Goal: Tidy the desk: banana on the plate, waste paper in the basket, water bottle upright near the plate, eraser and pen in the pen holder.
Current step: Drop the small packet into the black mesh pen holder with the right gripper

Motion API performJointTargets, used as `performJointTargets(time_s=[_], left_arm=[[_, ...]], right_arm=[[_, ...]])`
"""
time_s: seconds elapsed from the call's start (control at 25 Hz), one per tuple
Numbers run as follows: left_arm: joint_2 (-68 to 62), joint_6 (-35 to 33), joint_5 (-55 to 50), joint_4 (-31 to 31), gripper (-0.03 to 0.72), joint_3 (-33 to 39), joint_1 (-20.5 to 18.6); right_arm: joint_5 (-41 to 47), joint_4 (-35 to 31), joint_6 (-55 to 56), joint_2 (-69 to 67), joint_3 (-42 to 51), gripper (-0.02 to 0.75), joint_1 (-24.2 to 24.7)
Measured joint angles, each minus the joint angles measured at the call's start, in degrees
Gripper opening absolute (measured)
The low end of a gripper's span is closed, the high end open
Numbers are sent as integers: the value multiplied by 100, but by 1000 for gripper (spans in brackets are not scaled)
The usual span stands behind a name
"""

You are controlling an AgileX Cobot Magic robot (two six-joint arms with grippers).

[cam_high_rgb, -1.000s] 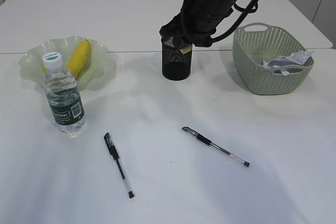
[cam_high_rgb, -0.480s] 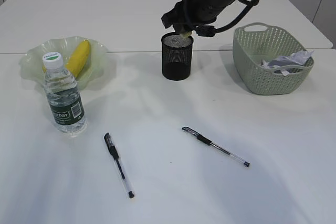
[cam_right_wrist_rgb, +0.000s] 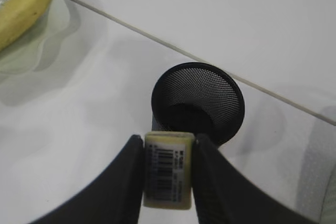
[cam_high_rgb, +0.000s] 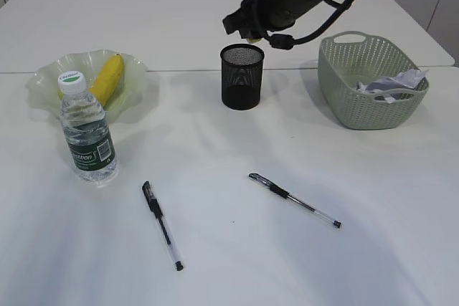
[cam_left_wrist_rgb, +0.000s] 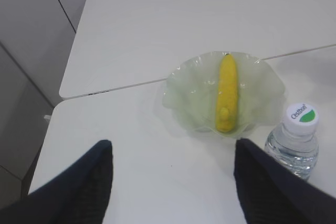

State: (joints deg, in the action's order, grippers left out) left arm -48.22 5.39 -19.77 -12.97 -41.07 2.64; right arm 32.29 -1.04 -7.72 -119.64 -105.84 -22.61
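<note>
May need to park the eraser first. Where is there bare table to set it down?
Bare: between the pen holder and basket; the stretch in front of the holder, above both pens. Crowded: the left, where the bottle fronts the plate.

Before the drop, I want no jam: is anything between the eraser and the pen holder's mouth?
Nothing visible. The right gripper holds the eraser above the pen holder, whose mouth looks open and unblocked.

Bright even light, soft shadows, sharp
</note>
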Motion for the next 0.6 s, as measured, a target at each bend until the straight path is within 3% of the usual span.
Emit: performJointTargets(time_s=[0.6], left_arm=[[0,0,0,0,517,0,0]], right_arm=[[-997,8,25,-478,0,221,98]])
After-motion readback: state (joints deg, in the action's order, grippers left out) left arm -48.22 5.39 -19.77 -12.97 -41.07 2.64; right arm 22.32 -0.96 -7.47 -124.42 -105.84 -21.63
